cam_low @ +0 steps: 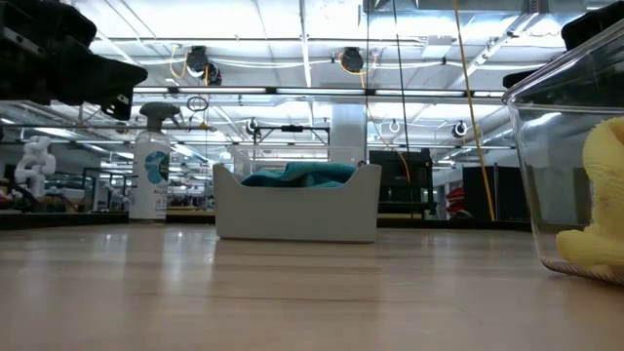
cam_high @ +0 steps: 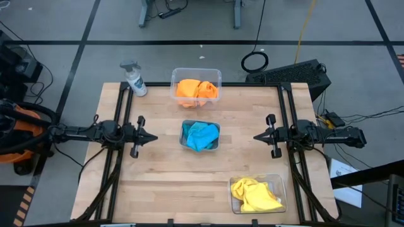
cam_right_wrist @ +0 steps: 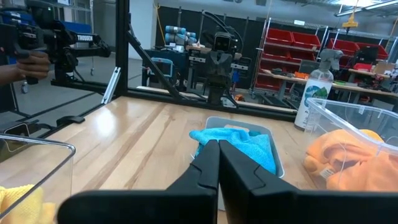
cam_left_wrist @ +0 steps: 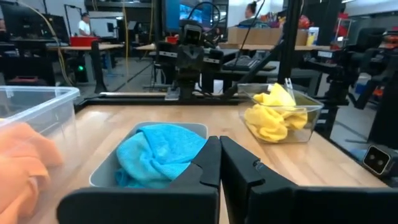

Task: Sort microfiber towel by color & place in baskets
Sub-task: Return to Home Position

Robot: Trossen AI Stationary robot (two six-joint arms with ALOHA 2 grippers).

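- The left gripper (cam_high: 153, 137) hovers at mid-table on its own side. Its fingers are pressed together with nothing between them, as its wrist view shows.
- The right gripper (cam_high: 257, 136) mirrors it on the opposite side, also clenched on nothing. The two point tip to tip across the table.
- The turquoise towels (cam_high: 201, 135) lie bunched in the small greyish tub (cam_high: 183, 133), which sits squarely on the line between the two grippers. Neither arm is clearly nearer, and both stand apart from it. The tub's long axis runs along that same line, so each claw faces a short end wall.
- The orange towels (cam_high: 197, 89) fill the clear tub (cam_high: 196, 70) at the far edge, off to the side of both claws and about equally near each. The spray bottle (cam_high: 135, 82) stands just beside that tub on the left arm's side.
- The yellow towels (cam_high: 254, 194) sit in the clear tub (cam_high: 255, 177) at the near edge, on the right arm's side and plainly nearer the right gripper.
- No cloth shows loose on the wood, and each colour has its own tub, so the sorting looks complete.
- I judge the coming move to be only settling at rest (no reach towards a tub). What matters is that both tips hold clear of the middle tub's end walls.
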